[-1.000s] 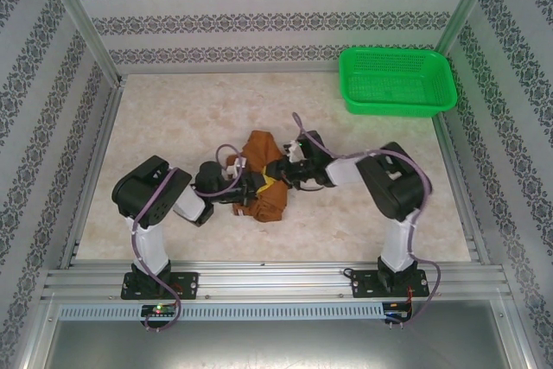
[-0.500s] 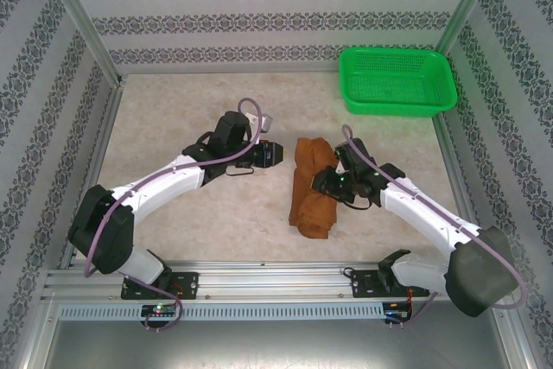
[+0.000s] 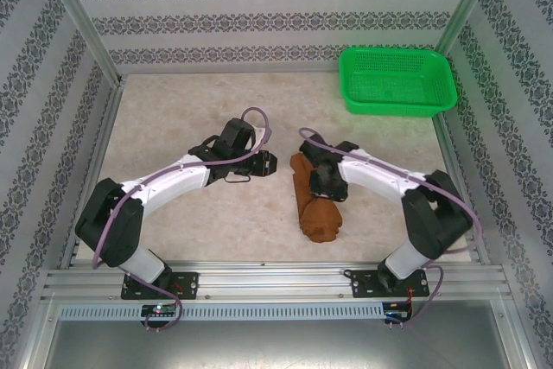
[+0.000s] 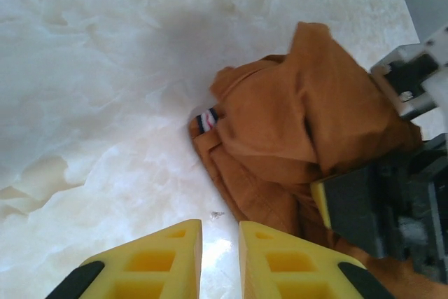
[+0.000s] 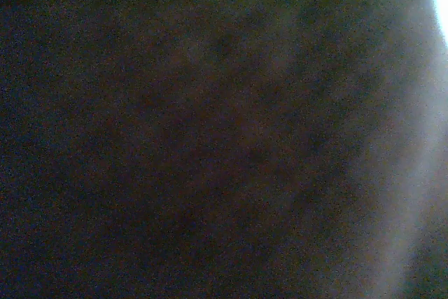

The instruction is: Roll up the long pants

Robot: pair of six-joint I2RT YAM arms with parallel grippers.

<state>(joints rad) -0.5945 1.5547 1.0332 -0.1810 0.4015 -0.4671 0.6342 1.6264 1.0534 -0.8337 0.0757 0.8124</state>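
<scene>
Pale marbled surface (image 3: 173, 110) carries the long pants (image 3: 318, 213) at its middle as a soft, light roll, likely to unfurl. Left tool (image 4: 220, 230), narrowly parted and empty, sits just beside it. Right tool (image 3: 323, 181) rests on its far half, and whether it is clamped cannot be told. The best hold is probably across the roll's thick middle.

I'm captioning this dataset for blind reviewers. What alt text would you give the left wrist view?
A bundle of rust-brown long pants lies on the pale marbled table, with the dark, yellow-edged right gripper pressed against its right side. At the bottom edge, the left gripper is empty, its yellow fingers narrowly parted.
</scene>
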